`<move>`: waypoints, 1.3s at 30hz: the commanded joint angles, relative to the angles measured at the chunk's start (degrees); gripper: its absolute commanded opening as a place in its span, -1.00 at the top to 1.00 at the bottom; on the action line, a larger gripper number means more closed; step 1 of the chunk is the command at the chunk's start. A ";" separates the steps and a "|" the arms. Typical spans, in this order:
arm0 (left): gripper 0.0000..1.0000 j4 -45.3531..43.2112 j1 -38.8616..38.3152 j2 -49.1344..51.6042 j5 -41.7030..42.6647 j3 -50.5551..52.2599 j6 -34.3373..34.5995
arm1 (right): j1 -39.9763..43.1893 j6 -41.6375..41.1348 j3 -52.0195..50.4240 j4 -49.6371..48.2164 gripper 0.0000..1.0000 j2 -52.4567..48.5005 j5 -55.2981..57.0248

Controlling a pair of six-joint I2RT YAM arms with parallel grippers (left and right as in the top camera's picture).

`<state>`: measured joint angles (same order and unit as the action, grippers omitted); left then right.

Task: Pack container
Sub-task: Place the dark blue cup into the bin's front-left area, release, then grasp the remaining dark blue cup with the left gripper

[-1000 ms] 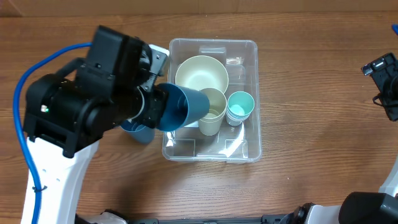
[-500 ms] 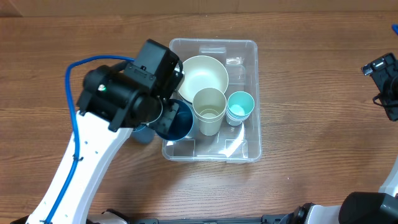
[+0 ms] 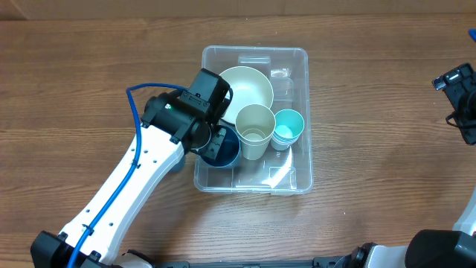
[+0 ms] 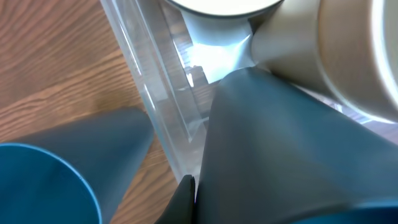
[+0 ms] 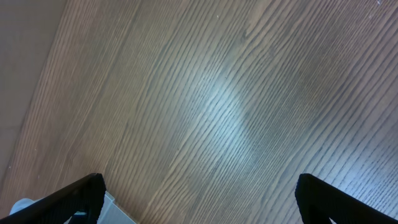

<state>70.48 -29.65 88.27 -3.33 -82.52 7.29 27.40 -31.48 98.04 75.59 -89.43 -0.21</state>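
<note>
Well, on the left my left arm (image 3: 126, 186) runs up from the near edge of the tabletop (image 3: 372, 193) to the left side of the container (image 3: 306, 112). The container is a big clear plastic bin lying in the middle of the tabletop. The left jaws are just inside its left wall, clenched on the rim of a dark blue cup (image 3: 223, 149) that stands in the near-left part of the bin.

In my left wrist view that cup's wall fills the lower right of the frame. One dark finger (image 4: 186, 202) lies against its outer side, and the container's clear wall is just beside it. Outside that wall a second blue cup (image 4: 43, 180) sits on the wood, just beside the bin. From overhead it is mostly hidden under my arm.

Moving right inside the container, a cream bowl (image 3: 242, 88) takes up the far-left part. A cream cup (image 3: 255, 130) stands upright just beside the dark blue cup. I cannot tell whether the two touch. A stack of teal cups (image 3: 288, 126) stands right against the cream cup's right side.

At the far right, my right arm (image 3: 457, 89) sits at the tabletop's edge, well apart from the container. The right jaws are released, and the wrist view shows their fingers (image 5: 81, 193) spread wide over the wood.
</note>
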 commanded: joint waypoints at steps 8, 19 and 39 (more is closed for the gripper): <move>0.71 -0.48 -0.15 3.10 0.33 1.36 1.14 | 0.15 -0.28 0.28 -0.26 -1.00 -0.02 0.09; -0.03 18.25 0.09 2.95 -1.05 -22.16 4.68 | 0.15 -0.28 0.28 -0.26 -1.00 -0.02 0.09; -0.40 11.45 31.23 0.87 9.57 -7.28 3.63 | 0.15 -0.28 0.28 -0.26 -1.00 -0.02 0.09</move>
<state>84.73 0.97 89.45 0.95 -95.72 13.08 27.40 -31.51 98.02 75.61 -89.43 -0.21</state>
